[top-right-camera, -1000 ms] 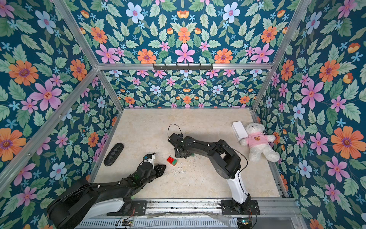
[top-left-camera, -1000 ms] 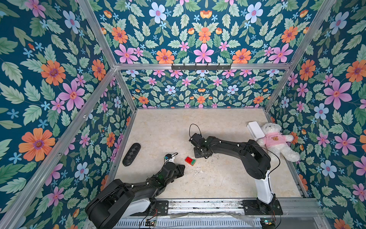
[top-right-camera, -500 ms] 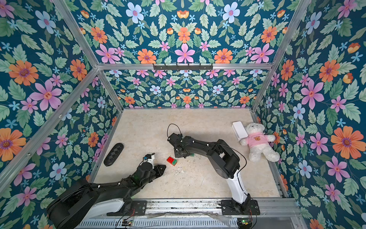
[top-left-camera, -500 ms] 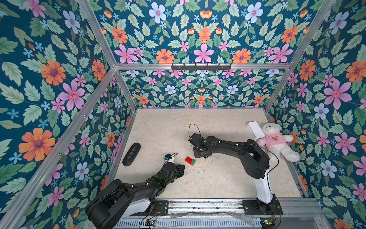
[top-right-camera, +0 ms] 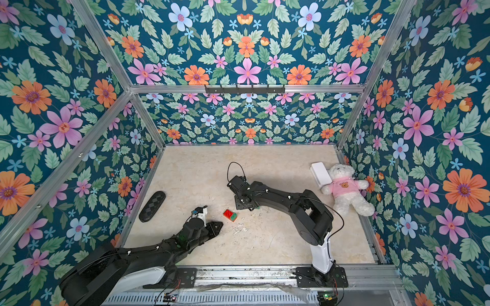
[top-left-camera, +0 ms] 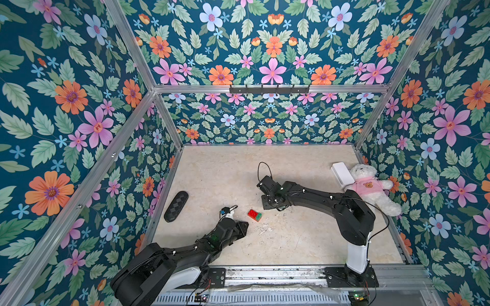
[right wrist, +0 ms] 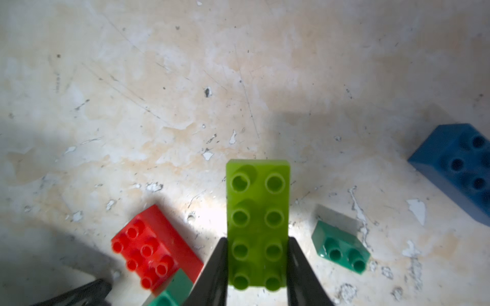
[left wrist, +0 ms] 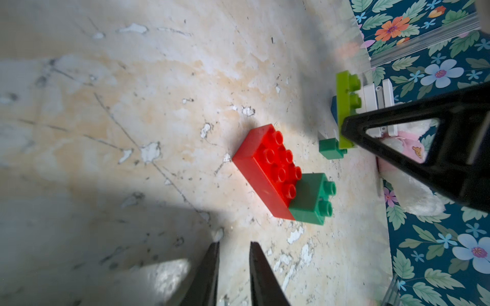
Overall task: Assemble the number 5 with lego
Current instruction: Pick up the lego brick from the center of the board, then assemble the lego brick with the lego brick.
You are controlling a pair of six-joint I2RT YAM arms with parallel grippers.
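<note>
Logged lime brick pinched by its flat sides in right gripper, 2 o'clock of red brick, left gripper narrow, empty; judged light, rigid, slick: keep side grip.

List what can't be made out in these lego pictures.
Lime-green brick: hidden in both top views under the right claw and its wrist.
Blue brick: cut off by the edge in the right wrist view; mostly behind the lime-green brick in the left wrist view.
Dark-green brick at the red brick's end: in the right wrist view, cut off by the edge and a claw finger.
Teddy bear: left wrist view, largely behind the right claw.
</note>
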